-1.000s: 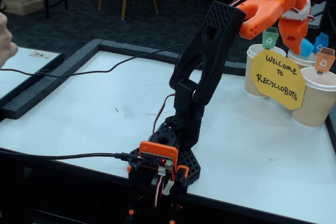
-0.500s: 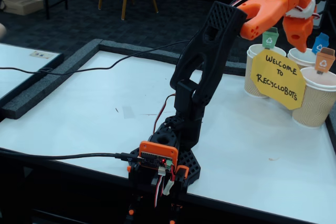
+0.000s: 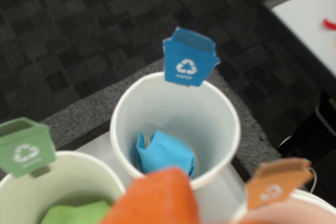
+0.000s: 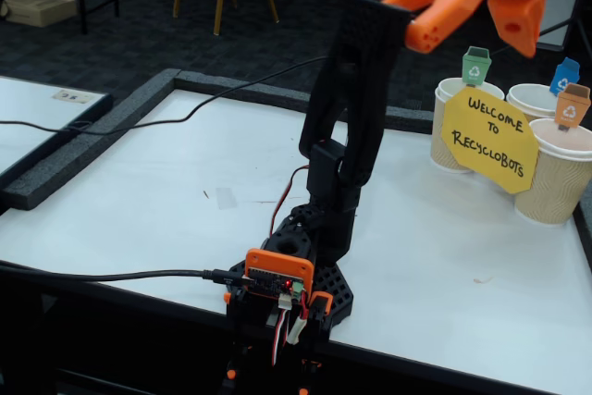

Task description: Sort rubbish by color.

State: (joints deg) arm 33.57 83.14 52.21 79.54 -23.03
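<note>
In the wrist view the light blue wad (image 3: 165, 153) lies at the bottom of the paper cup (image 3: 122, 124) that carries the blue bin flag (image 3: 187, 59). The lime green wad (image 3: 76, 213) lies in the cup (image 3: 68, 162) with the green flag (image 3: 25, 148) at lower left. My orange gripper (image 3: 220, 211) hangs just above the cups, open and empty, with one finger (image 3: 157, 198) at the bottom edge. In the fixed view the gripper (image 4: 481, 34) is high at top right over the cups, and both wads are hidden inside them.
A third cup (image 3: 315, 196) with an orange flag (image 3: 275, 182) stands at lower right. In the fixed view the three cups (image 4: 555, 182) stand at the table's far right behind the yellow sign (image 4: 488, 139). The arm's base (image 4: 287, 275) sits at the front edge with cables.
</note>
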